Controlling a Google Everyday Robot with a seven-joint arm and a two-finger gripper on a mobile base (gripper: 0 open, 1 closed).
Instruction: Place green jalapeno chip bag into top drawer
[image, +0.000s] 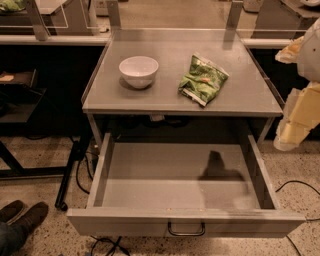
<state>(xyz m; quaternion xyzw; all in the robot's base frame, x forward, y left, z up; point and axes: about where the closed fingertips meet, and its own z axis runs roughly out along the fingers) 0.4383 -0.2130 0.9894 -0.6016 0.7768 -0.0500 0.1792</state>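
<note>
The grey table (240, 95) is standing at centre, and the top drawer (125, 220) is hanging pulled out just under its front edge, its bare grey floor showing only a dark shadow toward the right and its dark curved handle (186, 231) sitting low on the front panel. The gripper (292, 127) is hovering off the table's right side, apart from everything on it, and its grip is wide open and empty. The green jalapeno chip bag (202, 80) is lying flat on the tabletop right of centre, outside the drawer, with the white bowl (138, 71) sitting upright near its left, only white interior showing.
</note>
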